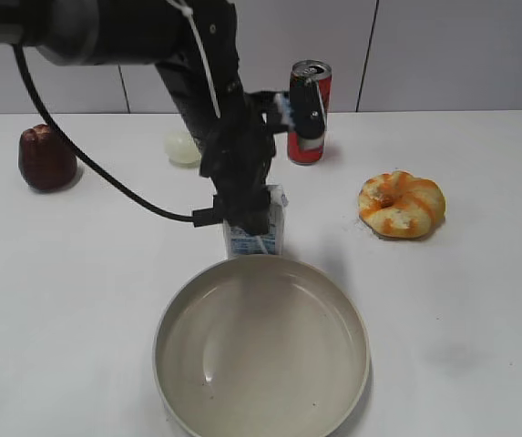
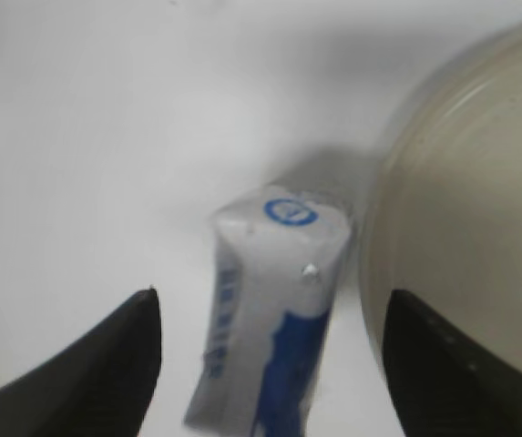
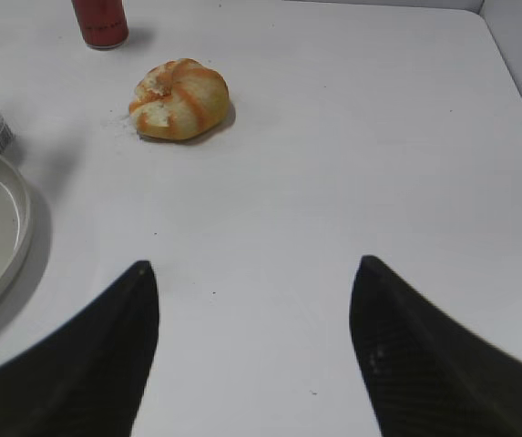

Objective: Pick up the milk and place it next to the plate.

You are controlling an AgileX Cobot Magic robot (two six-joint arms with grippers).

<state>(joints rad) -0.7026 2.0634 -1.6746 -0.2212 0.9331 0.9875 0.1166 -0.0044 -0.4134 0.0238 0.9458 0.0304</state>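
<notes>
The milk (image 1: 259, 232) stands upright on the white table (image 1: 479, 300), just beyond the plate (image 1: 261, 346) at its 12 o'clock rim. The left gripper (image 2: 270, 364) hangs directly above the carton, fingers spread wide on either side, clear of its walls. The right gripper (image 3: 256, 355) is spread wide over bare table, holding nothing. A pastry (image 1: 401, 204) lies at the plate's 2 o'clock, a red can (image 1: 309, 112) farther back.
</notes>
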